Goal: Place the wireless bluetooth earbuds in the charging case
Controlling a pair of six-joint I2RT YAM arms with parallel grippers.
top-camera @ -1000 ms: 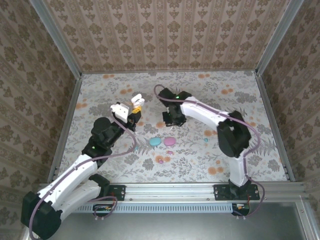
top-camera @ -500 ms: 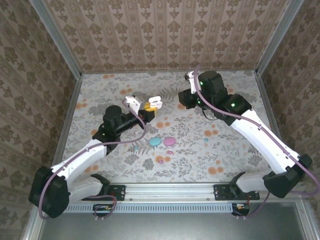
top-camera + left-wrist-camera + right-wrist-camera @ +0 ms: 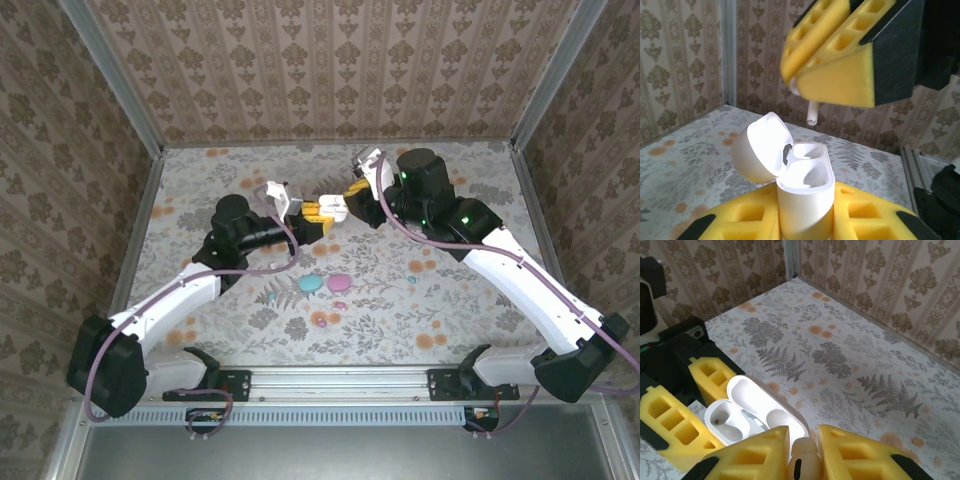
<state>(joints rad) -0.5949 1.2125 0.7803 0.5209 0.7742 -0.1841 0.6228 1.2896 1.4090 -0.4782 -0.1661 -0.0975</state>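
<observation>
1. The whitish earbud (image 3: 802, 460) is pinched between the yellow foam pads of the right tool (image 3: 803, 436), which is closed tight on it. From the left wrist camera I can see its thin stem poking out below the pads.
2. Just under that stem sits the white charging case (image 3: 805, 195). Its lid is flipped back on the hinge and both wells look empty.
3. The left tool (image 3: 308, 210) is closed snugly around the lower body of the case and holds it upright, with the open mouth facing the earbud.
4. The earbud and the charging case meet in the air over the middle of the floral tabletop (image 3: 480, 200), near each other but not touching.
5. Down on the tabletop, a teal case (image 3: 310, 284) and a pink case (image 3: 341, 283) lie side by side, well apart from the two tools.
6. I'd say the step in hand is lining up the earbud over a well; it isn't seated yet.
7. The next move calls for aiming the stem squarely at one well and easing it straight in while the left tool keeps the charging case steady. The right tool should let go only once the earbud has dropped home.
</observation>
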